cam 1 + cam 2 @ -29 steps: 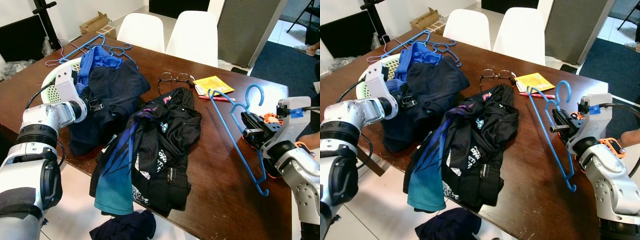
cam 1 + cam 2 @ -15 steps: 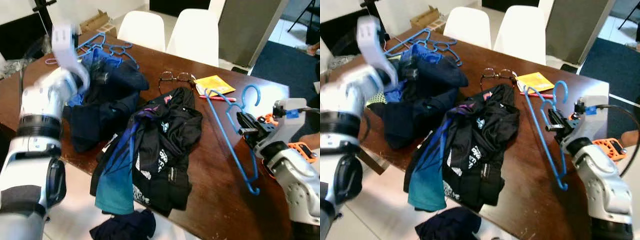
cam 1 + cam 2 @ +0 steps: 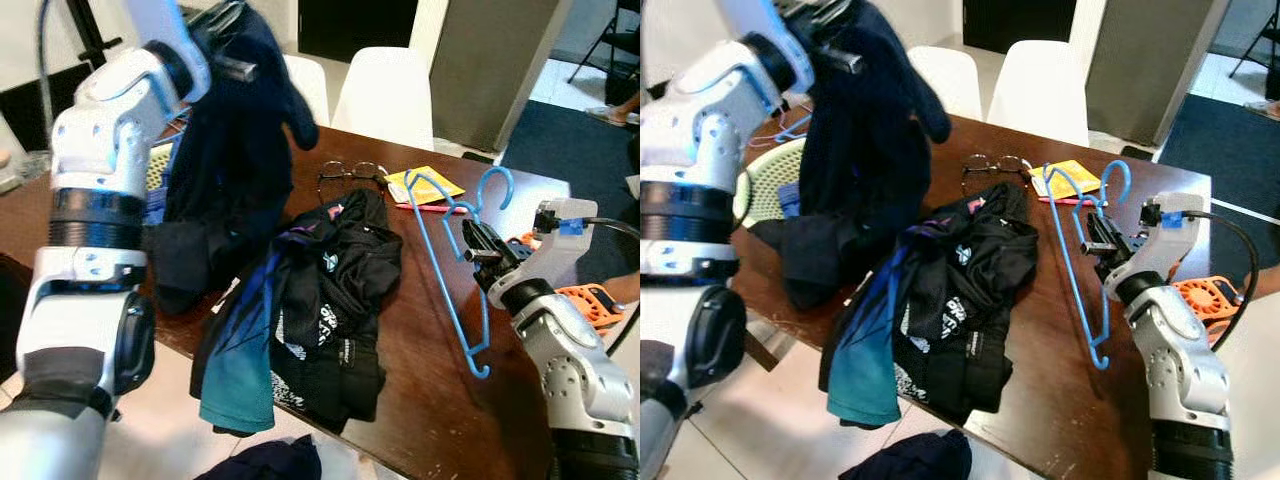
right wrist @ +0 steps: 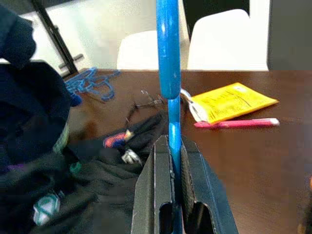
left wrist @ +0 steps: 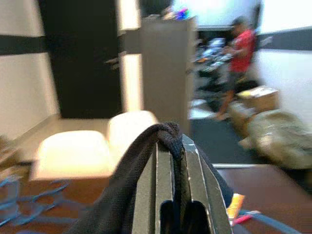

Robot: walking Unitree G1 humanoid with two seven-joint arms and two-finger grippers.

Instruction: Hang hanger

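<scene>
Holding the blue hanger (image 3: 445, 262) at the right of the frame, we are keeping our right gripper (image 3: 478, 247) closed on its thin bar, its hook up and its far end slanting down over the brown table (image 3: 425, 390). At the upper left, our left gripper (image 3: 232, 62) is pinching a dark navy garment (image 3: 235, 150) high in the air, its tail draping to the tabletop. A heap of black clothes (image 3: 325, 300) is lying mid-frame, with eyeglasses (image 3: 343, 172) and a yellow packet (image 3: 428, 182) beyond it.
</scene>
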